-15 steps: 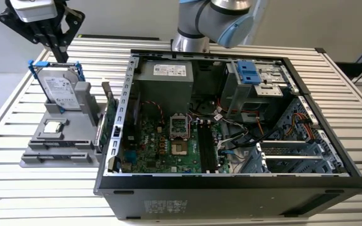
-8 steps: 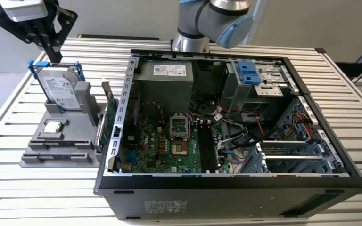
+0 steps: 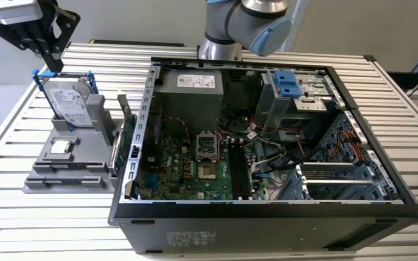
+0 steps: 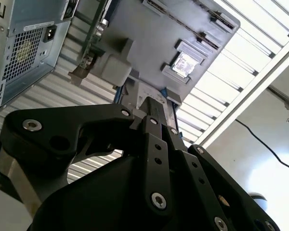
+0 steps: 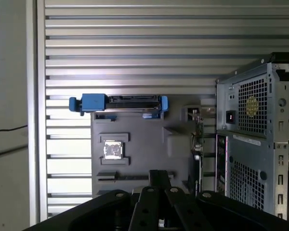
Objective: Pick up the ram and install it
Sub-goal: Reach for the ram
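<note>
The exterior view's top edge cuts off the arm (image 3: 256, 24) and the tool (image 3: 52, 64).

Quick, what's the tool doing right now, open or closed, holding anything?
Tool: closed, holding nothing, by the top edge of the hard drive.

No words or numbers can be read. The hard drive (image 3: 69, 106), the power supply (image 3: 194, 81) and the computer case (image 3: 194, 237) have stickers with tiny print

ram (image 3: 128, 130) at front of holder (image 3: 63, 179) | drive (image 3: 71, 106), chip (image 3: 62, 145) on holder
</note>
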Action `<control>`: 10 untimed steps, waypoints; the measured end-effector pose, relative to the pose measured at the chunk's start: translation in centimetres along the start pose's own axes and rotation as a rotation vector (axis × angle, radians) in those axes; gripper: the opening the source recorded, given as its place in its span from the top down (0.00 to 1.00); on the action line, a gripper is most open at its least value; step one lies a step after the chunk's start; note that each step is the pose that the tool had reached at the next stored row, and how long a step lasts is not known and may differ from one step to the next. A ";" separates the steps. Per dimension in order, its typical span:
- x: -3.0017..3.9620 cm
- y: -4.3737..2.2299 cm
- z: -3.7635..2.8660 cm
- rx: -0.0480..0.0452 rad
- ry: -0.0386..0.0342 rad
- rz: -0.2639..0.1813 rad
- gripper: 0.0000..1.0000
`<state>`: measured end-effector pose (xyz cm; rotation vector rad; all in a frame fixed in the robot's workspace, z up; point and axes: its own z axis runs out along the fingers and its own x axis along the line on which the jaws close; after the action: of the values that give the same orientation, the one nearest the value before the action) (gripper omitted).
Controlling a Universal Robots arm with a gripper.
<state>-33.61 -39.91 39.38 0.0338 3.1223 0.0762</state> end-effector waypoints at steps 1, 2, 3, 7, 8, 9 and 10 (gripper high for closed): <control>0.15 0.00 0.00 0.0000 0.0000 0.000 1.00; 0.30 -0.01 0.00 -0.0001 -0.0001 0.000 1.00; 0.44 -0.01 -0.01 0.0000 0.0000 -0.001 1.00; 0.91 -0.02 -0.01 -0.0001 0.0000 -0.001 1.00; 0.96 -0.02 -0.02 -0.0001 0.0000 -0.001 1.00; 0.96 -0.02 -0.01 -0.0001 0.0000 -0.001 1.00; 0.96 -0.02 -0.01 -0.0001 0.0000 -0.001 1.00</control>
<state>-34.57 -39.91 39.38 0.0318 3.1222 0.0764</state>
